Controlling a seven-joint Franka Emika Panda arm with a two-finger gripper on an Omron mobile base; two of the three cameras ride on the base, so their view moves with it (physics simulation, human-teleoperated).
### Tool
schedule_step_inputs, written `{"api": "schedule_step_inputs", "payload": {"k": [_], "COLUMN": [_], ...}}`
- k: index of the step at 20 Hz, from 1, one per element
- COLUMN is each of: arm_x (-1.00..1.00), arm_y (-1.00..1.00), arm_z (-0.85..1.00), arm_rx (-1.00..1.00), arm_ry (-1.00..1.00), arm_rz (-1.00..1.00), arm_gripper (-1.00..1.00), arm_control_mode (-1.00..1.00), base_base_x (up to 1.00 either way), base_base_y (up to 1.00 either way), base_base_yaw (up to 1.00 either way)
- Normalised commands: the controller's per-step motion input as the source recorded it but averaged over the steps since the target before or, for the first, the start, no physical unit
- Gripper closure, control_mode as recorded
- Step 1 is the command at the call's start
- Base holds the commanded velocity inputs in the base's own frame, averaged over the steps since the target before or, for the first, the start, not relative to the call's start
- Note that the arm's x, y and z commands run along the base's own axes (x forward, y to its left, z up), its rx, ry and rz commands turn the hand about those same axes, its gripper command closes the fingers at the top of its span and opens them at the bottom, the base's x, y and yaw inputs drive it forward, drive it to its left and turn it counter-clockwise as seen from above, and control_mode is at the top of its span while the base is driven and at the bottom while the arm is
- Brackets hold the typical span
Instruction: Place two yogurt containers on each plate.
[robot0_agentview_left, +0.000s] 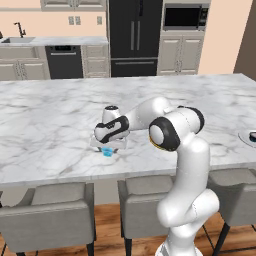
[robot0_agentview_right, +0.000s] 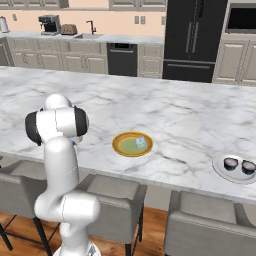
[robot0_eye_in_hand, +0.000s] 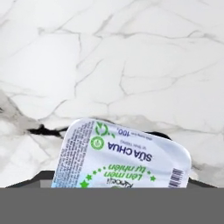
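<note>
Yogurt tub cut off, gripper perhaps closing

The white arm rose from its base at the lower right of the left base view, its upright lower link topped by a rounded shoulder joint with a dark cap. From there the upper links folded forward and to the robot's left, reaching out low and nearly level over the tabletop. The wrist bent downward at the far end, so that the hand pointed at the surface below. The gripper hung close above the tabletop with the hand's body hiding most of it. How far apart the fingers stood could not be made out in any view.
</note>
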Motion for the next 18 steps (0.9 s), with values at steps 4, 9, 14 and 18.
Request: {"api": "schedule_step_inputs", "payload": {"k": [4, 9, 14, 18], "arm_x": [0.00, -0.01, 0.21, 0.40], "arm_y": [-0.04, -0.55, -0.87, -0.91], "arm_z": [0.00, 0.66, 0.56, 0.08], "arm_rx": [0.01, 0.10, 0.01, -0.08], "arm_ry": [0.00, -0.07, -0.02, 0.01], "arm_rz": [0.00, 0.08, 0.05, 0.00], "arm_gripper": [1.00, 1.00, 1.00, 1.00], "arm_control_mode": [-1.00, -1.00, -1.00, -1.00], "base_base_x": [0.00, 0.00, 0.00, 0.00], "base_base_y": [0.00, 0.00, 0.00, 0.00], "base_base_yaw": [0.00, 0.00, 0.00, 0.00]}}
